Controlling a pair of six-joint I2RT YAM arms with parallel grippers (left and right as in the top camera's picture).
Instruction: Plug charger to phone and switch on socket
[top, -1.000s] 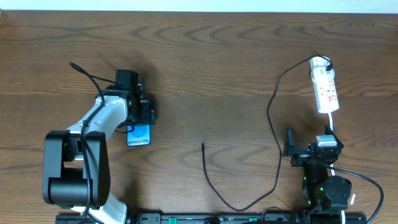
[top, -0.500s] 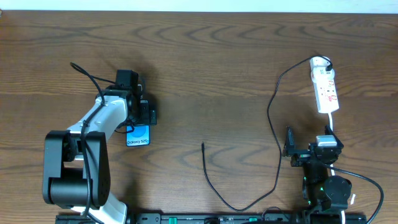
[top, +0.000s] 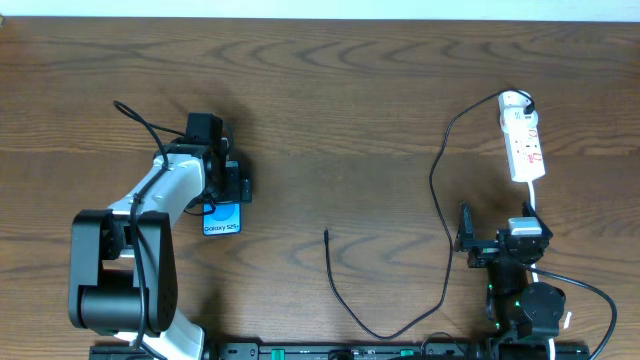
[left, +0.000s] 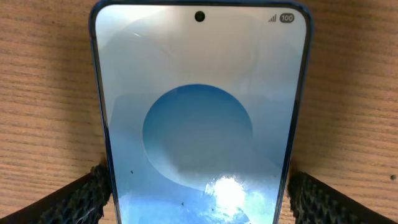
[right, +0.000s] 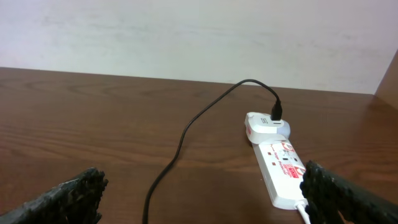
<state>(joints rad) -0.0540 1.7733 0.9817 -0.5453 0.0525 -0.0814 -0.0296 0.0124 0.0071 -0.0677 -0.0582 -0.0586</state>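
Observation:
The phone (top: 223, 218) lies flat on the left of the table, blue screen up with "Galaxy S25" text. My left gripper (top: 228, 187) is down over its far half. In the left wrist view the phone (left: 199, 118) fills the gap between the two fingers (left: 200, 196), which press against its long edges. The charger is a thin black cable (top: 441, 205) whose free tip (top: 327, 235) lies on the wood mid-table. Its other end is plugged in at the top of the socket (top: 524, 140). My right gripper (top: 497, 238) is open and empty, just below the socket (right: 283, 169).
The charger cable (right: 180, 146) loops from the socket down toward the front edge and back up to its tip. The socket's white cord (top: 533, 203) runs down past my right arm. A pale wall stands behind the table's far edge.
The left gripper has opened slightly wider around the phone. The right arm and the cable have not moved.

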